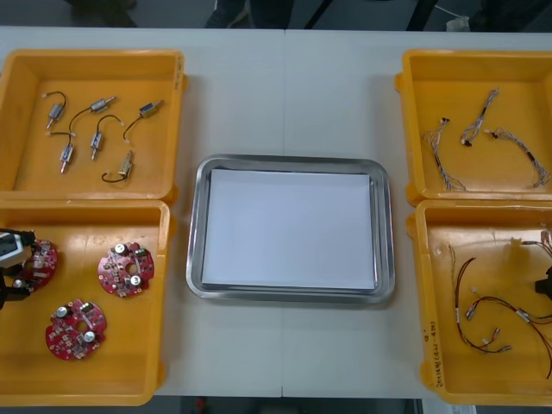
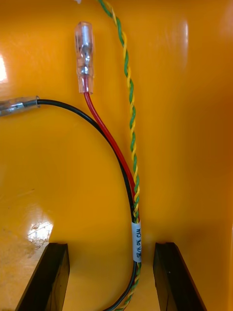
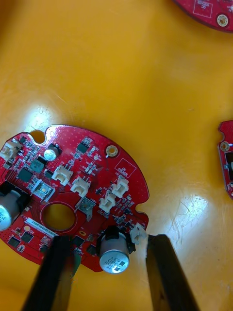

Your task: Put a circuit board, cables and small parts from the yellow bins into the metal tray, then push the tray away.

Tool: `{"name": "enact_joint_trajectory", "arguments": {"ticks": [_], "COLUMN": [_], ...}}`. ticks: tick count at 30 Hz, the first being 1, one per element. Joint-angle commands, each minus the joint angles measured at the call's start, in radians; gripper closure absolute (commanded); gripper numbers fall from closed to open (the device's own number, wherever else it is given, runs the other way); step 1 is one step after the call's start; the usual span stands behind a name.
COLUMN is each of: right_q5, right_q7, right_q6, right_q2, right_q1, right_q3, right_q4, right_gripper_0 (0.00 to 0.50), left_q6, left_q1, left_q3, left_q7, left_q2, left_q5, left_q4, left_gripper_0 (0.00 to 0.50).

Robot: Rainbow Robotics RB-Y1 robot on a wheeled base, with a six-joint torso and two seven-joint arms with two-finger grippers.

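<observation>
Four yellow bins, two per side, with the metal tray (image 1: 197, 233) at frame centre, white inside.

Upper-left bin (image 1: 21, 69): six small metal parts (image 1: 102, 105) with black leads, scattered and apart from each other.

Lower-left bin (image 1: 129, 379): three round red circuit boards. The middle board (image 1: 126, 269) and the lower board (image 1: 76, 328) lie loose on the bin floor. The leftmost board (image 1: 41, 257) is at the frame's left edge, under the left gripper (image 3: 109, 239).

In the left wrist view the fingers stand apart. They straddle that board's rim, with a silver capacitor (image 3: 114, 255) between them. One finger overlaps the board edge; contact cannot be told.

Upper-right bin (image 1: 414, 69): about three thin twisted cables (image 1: 479, 116), spread out. Their colour is hard to make out.

Lower-right bin (image 1: 431, 362): red and black cables (image 1: 483, 306) with small connectors, looped across the floor.

The right gripper (image 2: 109, 245) is low in the lower-right bin, at the frame's right edge. Its fingers are spread and not clamped. Between them, nearer one finger, runs a cable bundle (image 2: 132, 189) of black, red and a yellow-green twisted pair. A white label sleeve (image 2: 137, 243) wraps the bundle there.
</observation>
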Motion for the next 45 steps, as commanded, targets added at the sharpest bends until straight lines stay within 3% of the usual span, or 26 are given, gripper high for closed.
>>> {"name": "enact_joint_trajectory", "arguments": {"ticks": [1, 5, 6, 7, 8, 9, 22, 27, 38, 45], "right_q5": [-0.013, -0.014, -0.016, -0.014, -0.014, -0.014, -0.034, -0.036, -0.082, -0.214], "right_q7": [0.002, -0.004, -0.006, -0.002, 0.002, 0.002, 0.018, 0.025, 0.024, 0.01], "right_q6": [-0.011, -0.011, -0.011, -0.011, -0.011, -0.011, -0.007, 0.104, 0.389, 0.493], "right_q2": [-0.031, -0.031, -0.031, -0.031, -0.031, -0.031, -0.031, -0.038, -0.117, -0.178], "right_q1": [-0.006, 0.0, 0.0, 0.002, 0.003, 0.003, 0.007, 0.007, 0.007, -0.003], "right_q3": [0.032, 0.032, 0.032, 0.032, 0.032, 0.032, -0.017, -0.092, -0.281, -0.364], "right_q4": [0.022, 0.023, 0.023, 0.023, 0.023, 0.023, 0.007, -0.064, -0.24, -0.316], "right_gripper_0": [0.0, 0.0, 0.081, 0.345, 0.457, 0.5, 0.5, 0.5, 0.5, 0.5], "left_q6": [-0.002, -0.002, 0.0, 0.001, 0.004, 0.004, 0.066, 0.126, 0.224, 0.35], "left_q1": [-0.008, -0.008, -0.008, -0.008, -0.008, -0.008, -0.008, -0.007, -0.025, -0.047], "left_q3": [-0.019, -0.019, -0.021, -0.019, -0.019, -0.019, 0.025, 0.077, 0.166, 0.246], "left_q7": [-0.033, -0.033, -0.033, -0.033, -0.033, -0.033, -0.033, -0.033, -0.033, -0.006], "left_q2": [0.052, 0.052, 0.052, 0.051, 0.052, 0.051, 0.057, 0.052, 0.011, -0.041], "left_q5": [0.002, 0.007, 0.01, 0.01, 0.011, 0.014, 0.076, 0.082, 0.056, -0.056], "left_q4": [-0.004, -0.007, -0.007, -0.007, -0.007, -0.007, -0.022, -0.027, -0.053, -0.16], "left_gripper_0": [0.497, 0.5, 0.5, 0.5, 0.5, 0.5, 0.5, 0.5, 0.5, 0.5]}}
